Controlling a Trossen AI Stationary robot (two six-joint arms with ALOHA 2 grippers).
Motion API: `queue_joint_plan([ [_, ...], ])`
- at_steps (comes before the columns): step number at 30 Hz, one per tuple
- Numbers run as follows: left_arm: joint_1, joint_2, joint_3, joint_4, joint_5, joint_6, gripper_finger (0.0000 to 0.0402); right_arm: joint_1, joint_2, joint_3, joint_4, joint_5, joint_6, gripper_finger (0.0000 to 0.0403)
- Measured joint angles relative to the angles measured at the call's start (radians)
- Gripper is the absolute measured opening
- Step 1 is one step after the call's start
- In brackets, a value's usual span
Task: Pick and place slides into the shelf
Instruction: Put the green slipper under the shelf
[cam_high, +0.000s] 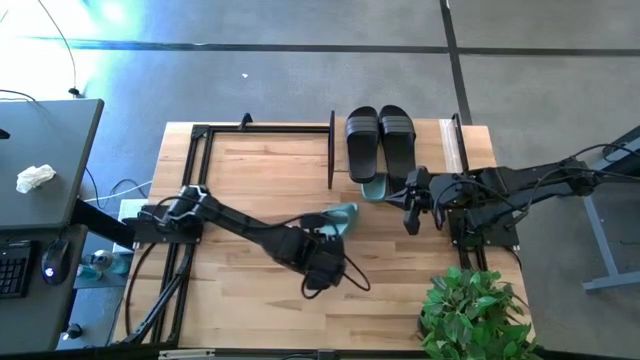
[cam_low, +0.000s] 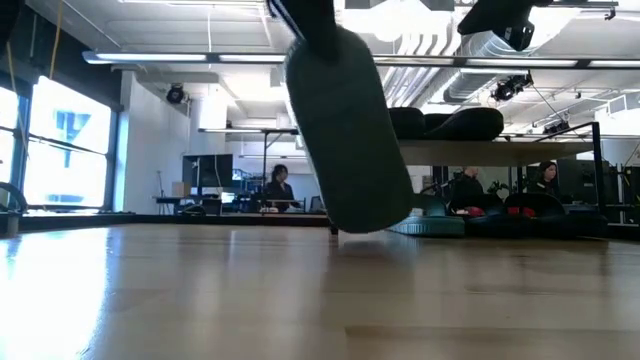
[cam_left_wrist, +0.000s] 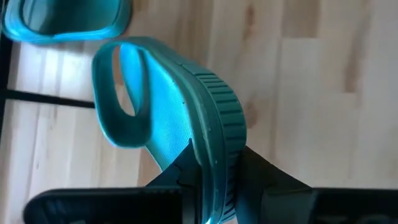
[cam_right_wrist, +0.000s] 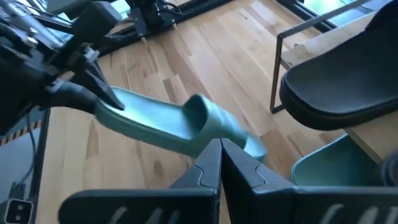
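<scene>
left pincer (cam_left_wrist: 214, 186) pinches a sage-green rubber slide (cam_left_wrist: 180, 118) above the wooden counter (cam_high: 250, 300); right pincer (cam_right_wrist: 221, 155) pressed together.

The left arm reached toward the table's middle, its gripper (cam_high: 335, 228) clamped on a slide's (cam_high: 338, 218) edge — the right gripper (cam_high: 411, 213) hovered closed nearby.

no readable text showing anywhere, no labels, brand marks, numbers or signs appearing on the slides, the shelf, the table, the arms or in the room behind
</scene>
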Motion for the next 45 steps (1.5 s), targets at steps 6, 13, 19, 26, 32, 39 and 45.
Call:
queue_joint_plan([
  [6, 0.018, 0.065, 0.062, -0.045, -0.041, 0.026, 0.0040, 0.000, 0.000, 0.000, -0.016, 0.000, 0.000, 0.0000],
  [13, 0.018, 0.128, 0.149, -0.067, -0.082, 0.107, 0.0040, 0.000, 0.000, 0.000, -0.036, -0.030, -0.019, 0.0000],
  [19, 0.019, 0.148, 0.156, -0.117, -0.135, 0.079, 0.0039, 0.000, -0.005, 0.000, -0.068, -0.052, -0.011, 0.0000],
  [26, 0.039, 0.185, 0.157, -0.173, -0.151, 0.034, 0.0039, 0.000, -0.005, 0.000, -0.079, -0.155, 0.004, 0.0000],
  [32, 0.045, 0.202, 0.157, -0.148, -0.164, 0.031, 0.0039, 0.010, 0.003, -0.018, -0.216, -0.290, 0.351, 0.0000],
  [39, 0.037, 0.206, 0.156, -0.154, -0.182, 0.025, 0.0038, 0.116, -0.003, -0.285, 0.245, -0.449, 0.786, 0.0000],
  [45, 0.031, 0.206, 0.156, -0.115, -0.171, 0.023, 0.0038, 0.285, 0.017, -0.585, 0.860, -0.083, 1.161, 0.0000],
])
